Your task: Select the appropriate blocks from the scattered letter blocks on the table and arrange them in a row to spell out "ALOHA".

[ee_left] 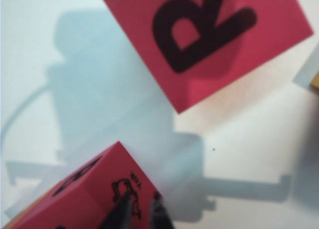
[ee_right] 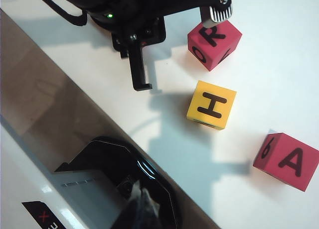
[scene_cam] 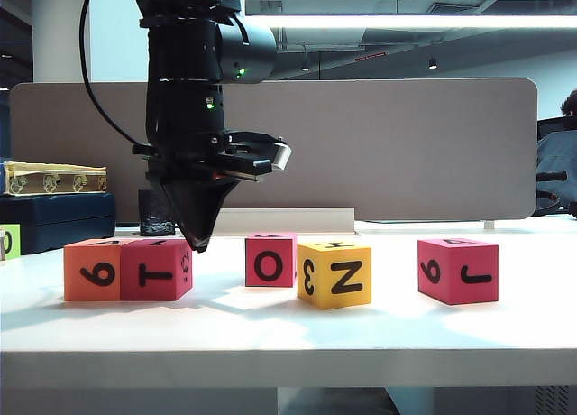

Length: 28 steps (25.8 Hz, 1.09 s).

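On the white table (scene_cam: pixel 288 329), an orange block marked 6 (scene_cam: pixel 92 269) touches a pink T block (scene_cam: pixel 155 269) at the left. A pink O block (scene_cam: pixel 269 260) with R on top (ee_left: pixel 214 35) and a yellow N block (scene_cam: pixel 334 272) with H on top (ee_right: pixel 212 105) stand mid-table. A pink-red J block (scene_cam: pixel 457 271) with A on top (ee_right: pixel 286 161) stands at the right. My left gripper (scene_cam: pixel 198 244) points down at the T block's right top edge (ee_left: pixel 84 194), its fingertips (ee_left: pixel 119 216) a narrow gap apart, holding nothing. My right gripper (ee_right: pixel 144 209) is shut and empty, off to the side of the blocks.
A dark blue box (scene_cam: pixel 54 218) carrying a yellowish tray (scene_cam: pixel 54 178) sits at the back left. A lime-green block (scene_cam: pixel 7 242) peeks in at the left edge. A brown partition board (scene_cam: pixel 361 144) runs behind the table, with a small black object (scene_cam: pixel 156 215) at its foot.
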Each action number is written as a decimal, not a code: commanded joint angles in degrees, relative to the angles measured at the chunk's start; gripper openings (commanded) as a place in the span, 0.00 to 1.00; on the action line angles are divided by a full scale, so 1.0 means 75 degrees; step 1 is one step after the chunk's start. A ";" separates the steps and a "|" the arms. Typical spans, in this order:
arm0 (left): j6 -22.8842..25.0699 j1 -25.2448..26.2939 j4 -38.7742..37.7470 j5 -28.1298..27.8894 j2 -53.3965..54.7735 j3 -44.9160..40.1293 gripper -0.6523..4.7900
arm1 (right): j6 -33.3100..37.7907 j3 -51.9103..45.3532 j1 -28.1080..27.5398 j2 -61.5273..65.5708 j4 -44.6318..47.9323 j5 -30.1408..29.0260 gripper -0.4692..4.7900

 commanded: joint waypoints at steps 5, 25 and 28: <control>-0.0583 -0.0003 0.1049 0.0866 -0.0122 0.0603 0.30 | -0.0070 0.0041 -0.0017 -0.0076 -0.0029 0.1224 0.08; -0.1757 -0.0012 0.1719 0.1227 0.0061 0.0353 0.69 | -0.0085 0.0755 -0.0079 -0.0699 -0.0632 0.1419 0.08; -0.1478 -0.0009 0.1282 0.1055 0.0038 0.0350 0.68 | -0.0085 0.0766 -0.0085 -0.0790 -0.0702 0.1463 0.08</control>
